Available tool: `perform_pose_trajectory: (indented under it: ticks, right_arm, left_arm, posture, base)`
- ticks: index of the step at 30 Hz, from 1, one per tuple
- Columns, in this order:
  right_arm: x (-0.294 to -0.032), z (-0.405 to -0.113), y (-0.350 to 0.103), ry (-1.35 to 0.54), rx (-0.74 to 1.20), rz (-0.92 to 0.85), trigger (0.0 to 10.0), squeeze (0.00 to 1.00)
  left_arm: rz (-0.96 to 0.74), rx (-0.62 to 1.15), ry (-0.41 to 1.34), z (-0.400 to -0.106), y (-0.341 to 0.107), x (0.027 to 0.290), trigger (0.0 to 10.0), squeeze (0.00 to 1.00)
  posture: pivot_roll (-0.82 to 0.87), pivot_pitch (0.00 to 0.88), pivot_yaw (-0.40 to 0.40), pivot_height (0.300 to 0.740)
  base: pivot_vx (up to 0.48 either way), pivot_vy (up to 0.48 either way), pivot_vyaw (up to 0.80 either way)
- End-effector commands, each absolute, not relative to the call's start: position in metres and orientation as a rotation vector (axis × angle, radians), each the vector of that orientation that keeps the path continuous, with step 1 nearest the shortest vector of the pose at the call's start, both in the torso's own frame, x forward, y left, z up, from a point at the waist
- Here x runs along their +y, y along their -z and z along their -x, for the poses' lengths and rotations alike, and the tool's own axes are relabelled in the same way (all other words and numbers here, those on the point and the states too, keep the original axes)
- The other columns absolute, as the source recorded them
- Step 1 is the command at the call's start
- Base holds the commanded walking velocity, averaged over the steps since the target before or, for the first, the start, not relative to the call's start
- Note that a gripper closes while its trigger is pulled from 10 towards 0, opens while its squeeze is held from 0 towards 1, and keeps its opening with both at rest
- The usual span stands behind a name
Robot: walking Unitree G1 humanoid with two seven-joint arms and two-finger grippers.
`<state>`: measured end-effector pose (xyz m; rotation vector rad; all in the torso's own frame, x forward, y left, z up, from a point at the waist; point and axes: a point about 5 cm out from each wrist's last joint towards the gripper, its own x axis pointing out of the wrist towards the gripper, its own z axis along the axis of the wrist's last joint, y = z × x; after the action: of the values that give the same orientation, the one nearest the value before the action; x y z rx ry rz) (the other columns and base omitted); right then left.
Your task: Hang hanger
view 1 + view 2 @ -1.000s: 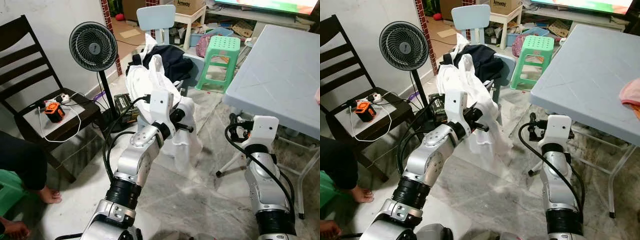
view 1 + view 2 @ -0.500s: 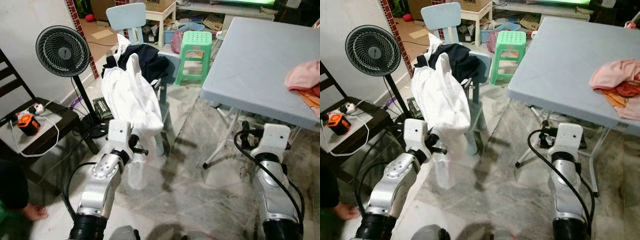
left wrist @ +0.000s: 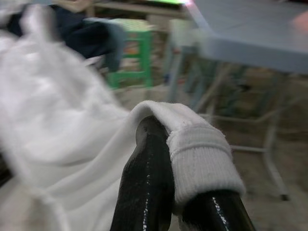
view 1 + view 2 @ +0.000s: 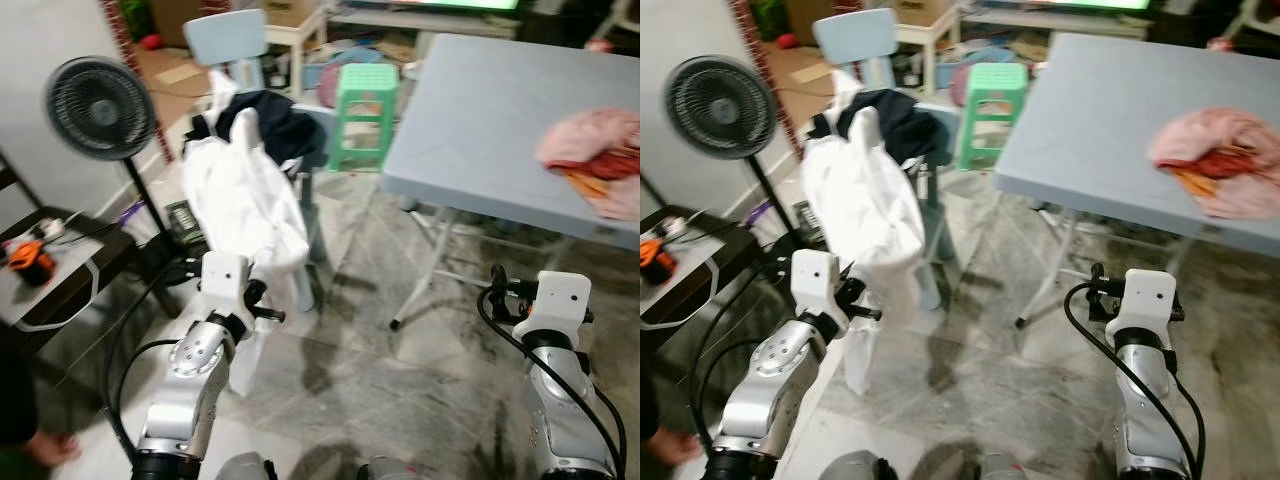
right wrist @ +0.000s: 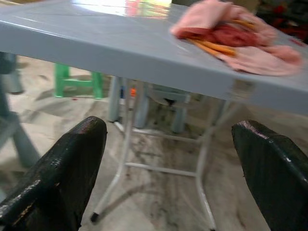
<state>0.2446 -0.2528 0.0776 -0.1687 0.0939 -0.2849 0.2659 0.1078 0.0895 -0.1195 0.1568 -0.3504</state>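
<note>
Since the earlier frames the camera has swung toward the robot's right: the fan (image 4: 98,95) and dark chair (image 4: 50,290) now sit nearer the left edge, and more of the grey tabletop (image 4: 480,110) with its pink and orange cloth pile (image 4: 590,150) is in view. The left hand (image 3: 180,192) has come lower and closer to the robot's body, drawing the white garment (image 4: 245,200) with it.

The white garment is a thin, crumpled fabric. Its upper part is draped over the pale blue small chair (image 4: 225,35), on top of a dark garment (image 4: 265,115); its lower part hangs down to the left hand. In the left wrist view, a ribbed white cuff or hem is folded over the black fingers (image 3: 147,178), which are clenched on it. No hanger can be made out.

The right hand (image 5: 173,168) is released, its fingers spread wide, held low in front of the tabletop edge, above the marble floor (image 4: 400,370). A green stool (image 4: 362,110) stands beyond the small chair.
</note>
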Motion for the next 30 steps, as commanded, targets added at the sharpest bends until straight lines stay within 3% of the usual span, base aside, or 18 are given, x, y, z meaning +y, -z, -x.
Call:
perform_pose_trajectory:
  ticks: [1,6,13,30]
  right_arm:
    - [-0.253,-0.250,-0.088,0.284,0.059,0.164,10.0,0.00]
    - [-0.255,-0.247,-0.089,0.284,0.052,0.164,10.0,0.00]
    - [-0.253,-0.245,-0.086,0.266,0.062,0.168,10.0,0.00]
    - [-0.251,-0.246,-0.086,0.249,0.067,0.164,10.0,0.00]
  left_arm:
    - [0.115,0.147,0.366,-0.267,-0.093,0.105,10.0,0.00]
    - [0.113,0.145,0.335,-0.266,-0.090,0.111,10.0,0.00]
    - [0.095,0.165,0.317,-0.265,-0.086,0.114,10.0,0.00]
    - [0.096,0.167,0.348,-0.267,-0.086,0.106,10.0,0.00]
  posture:
    - [-0.01,0.000,0.038,0.740]
    - [-0.02,0.000,0.039,0.740]
    - [-0.02,0.000,0.035,0.740]
    - [-0.02,0.000,0.035,0.740]
  base:
    - [0.000,0.000,-0.80]
    - [0.000,0.000,-0.76]
    - [0.000,0.000,0.00]
    - [-0.334,0.000,0.00]
